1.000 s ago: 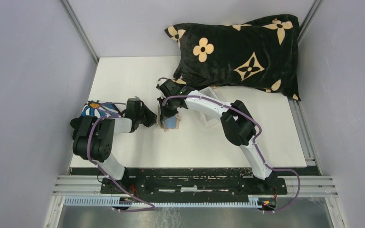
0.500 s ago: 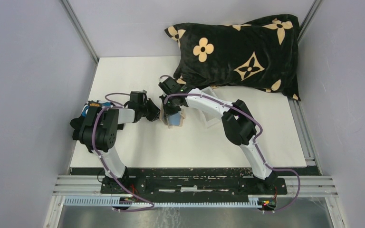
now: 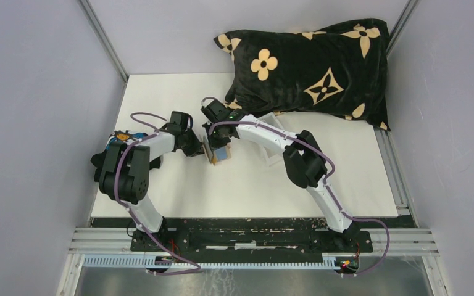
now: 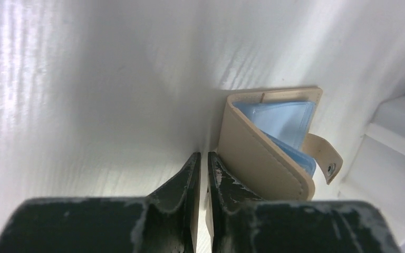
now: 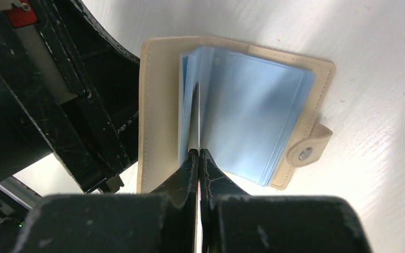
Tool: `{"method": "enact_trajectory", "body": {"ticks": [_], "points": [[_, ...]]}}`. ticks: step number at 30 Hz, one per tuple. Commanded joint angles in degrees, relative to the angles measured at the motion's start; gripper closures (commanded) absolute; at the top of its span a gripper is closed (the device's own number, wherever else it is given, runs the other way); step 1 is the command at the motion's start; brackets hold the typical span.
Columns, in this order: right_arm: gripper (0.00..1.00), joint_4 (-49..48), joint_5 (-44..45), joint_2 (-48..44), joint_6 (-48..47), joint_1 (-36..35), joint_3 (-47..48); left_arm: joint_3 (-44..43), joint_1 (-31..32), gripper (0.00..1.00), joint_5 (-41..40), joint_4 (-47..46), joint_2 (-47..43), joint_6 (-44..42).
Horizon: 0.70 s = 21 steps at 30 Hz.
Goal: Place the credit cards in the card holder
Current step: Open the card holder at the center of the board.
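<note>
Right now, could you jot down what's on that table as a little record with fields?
card holder: tan, lying open on the white table
blue sleeves: fanned out inside it
snap tab: undone
right gripper: shut, tips between the sleeves
left gripper: jaws a sliver apart at the raised cover's edge
background: black flowered pillow

White table (image 3: 160, 98), tan card holder (image 3: 217, 154), black flowered pillow (image 3: 308, 61)
</note>
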State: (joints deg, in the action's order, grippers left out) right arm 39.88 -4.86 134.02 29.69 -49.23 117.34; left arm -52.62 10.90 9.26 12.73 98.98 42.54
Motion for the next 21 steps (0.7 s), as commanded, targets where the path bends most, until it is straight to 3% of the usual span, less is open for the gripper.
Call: {"method": "enact_trajectory", "body": {"ticks": [1,21], "points": [[0.99,-0.55,0.93,1.13,-1.08,-0.93,3.51,-0.71,-0.01,0.82,-8.80,10.80,-0.63,-4.31],[0.99,0.76,0.62,1.74,-1.67,-2.20,7.71,-2.65,-0.12,0.80,-12.43,14.81,-10.70,-2.50]]}}
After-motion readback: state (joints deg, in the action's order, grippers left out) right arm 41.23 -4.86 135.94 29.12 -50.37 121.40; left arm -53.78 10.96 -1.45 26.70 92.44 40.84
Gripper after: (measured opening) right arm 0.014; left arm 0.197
